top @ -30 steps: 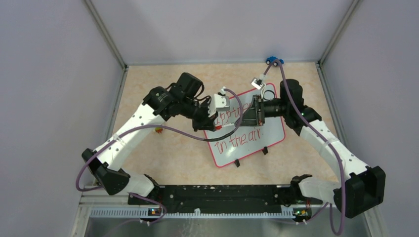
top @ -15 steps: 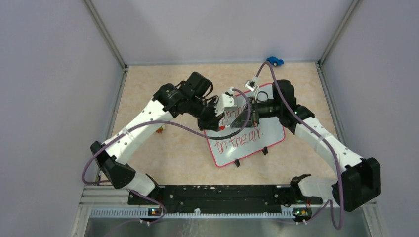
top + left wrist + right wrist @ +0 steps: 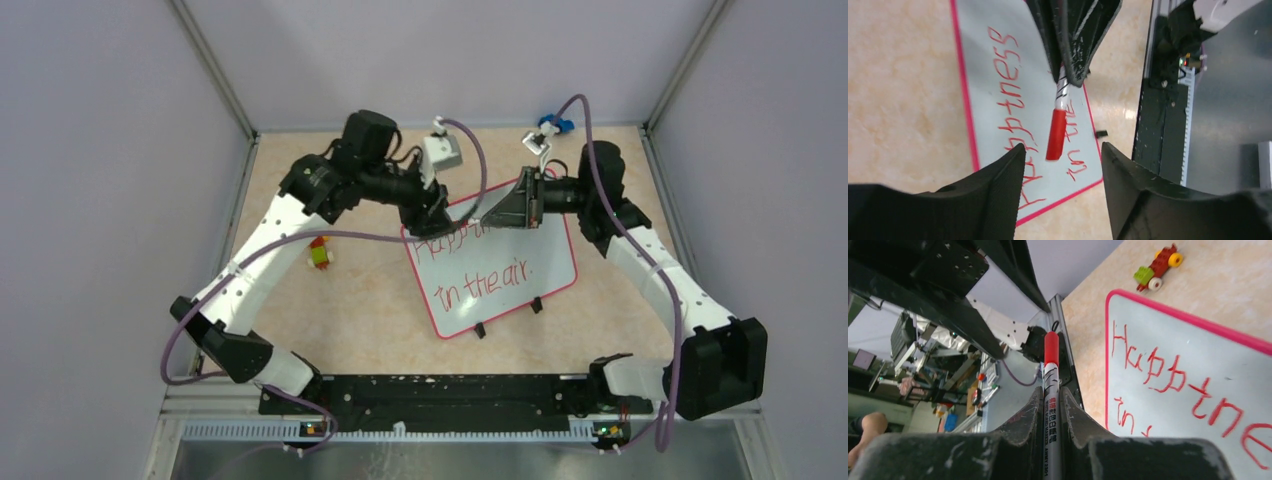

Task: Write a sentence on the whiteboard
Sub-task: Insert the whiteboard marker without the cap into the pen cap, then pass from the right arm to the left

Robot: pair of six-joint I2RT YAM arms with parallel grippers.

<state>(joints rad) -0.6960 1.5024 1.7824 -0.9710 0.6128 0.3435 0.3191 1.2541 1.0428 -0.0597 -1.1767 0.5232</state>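
Note:
The whiteboard point(image 3: 505, 300) lies flat on the table right of centre, with the red sentence point(image 3: 483, 279) on it in two lines. Above its far edge my right gripper point(image 3: 490, 217) is shut on a white marker point(image 3: 1050, 385) with its red cap point(image 3: 1056, 134) on. My left gripper point(image 3: 437, 218) faces it, open, and the capped end hangs just beyond its spread fingers point(image 3: 998, 185). In the left wrist view the sentence point(image 3: 1010, 95) on the whiteboard point(image 3: 978, 65) lies below the marker. In the right wrist view the sentence point(image 3: 1173, 375) starts "Happine" on the whiteboard point(image 3: 1168, 440).
A small red, green and yellow toy car point(image 3: 320, 252) sits left of the board, also in the right wrist view point(image 3: 1158, 267). A blue toy car point(image 3: 553, 124) rests at the back wall. The black base rail point(image 3: 440, 395) runs along the near edge.
My left gripper has opened and drawn back from the marker's capped end. Both arms have risen and swung toward the far side of the board, uncovering the lettering.

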